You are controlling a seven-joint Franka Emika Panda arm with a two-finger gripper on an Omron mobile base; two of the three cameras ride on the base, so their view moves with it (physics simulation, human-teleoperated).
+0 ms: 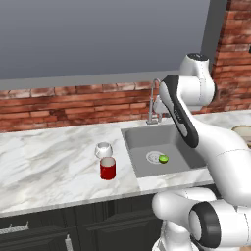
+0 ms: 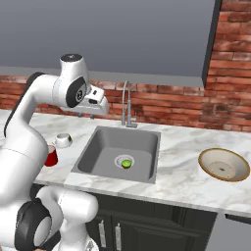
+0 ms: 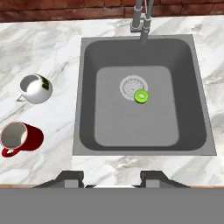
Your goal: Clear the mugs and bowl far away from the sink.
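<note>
- Left of the sink (image 1: pixel 162 147) in the left base view, the white mug (image 1: pixel 103 149) and the red mug (image 1: pixel 108 168) stand close together on the marble counter (image 1: pixel 49 162), the red one nearer the front edge. A small green round thing (image 1: pixel 163 159) lies on the drain. The faucet (image 1: pixel 153 105) rises at the back rim; the arm crosses in front of the basin's right side, and the bowl (image 1: pixel 242 131) shows as a sliver at the right edge.
- Right base view: the tan bowl (image 2: pixel 224 164) sits on the counter well right of the basin, both mugs to its left, the red mug (image 2: pixel 51 156) partly hidden by the arm. The hand hangs high, roughly above the counter between the mugs and the basin's back left corner; its fingers are too small to read here.
- Hand view: looking straight down, the fingertips (image 3: pixel 72 178) at the bottom stand apart with nothing between them, so the gripper (image 3: pixel 113 180) is partly open and empty. The white mug (image 3: pixel 36 88) sits upright, handle toward the view's left; the red mug (image 3: pixel 19 138) shows its open mouth.
- Judgement: no item has been picked yet. A mug looks the nearest first target. Centre over one wall of it, descend with a finger inside and one outside the rim, avoid the handle and the neighbouring mug, then carry it well away from the basin.
</note>
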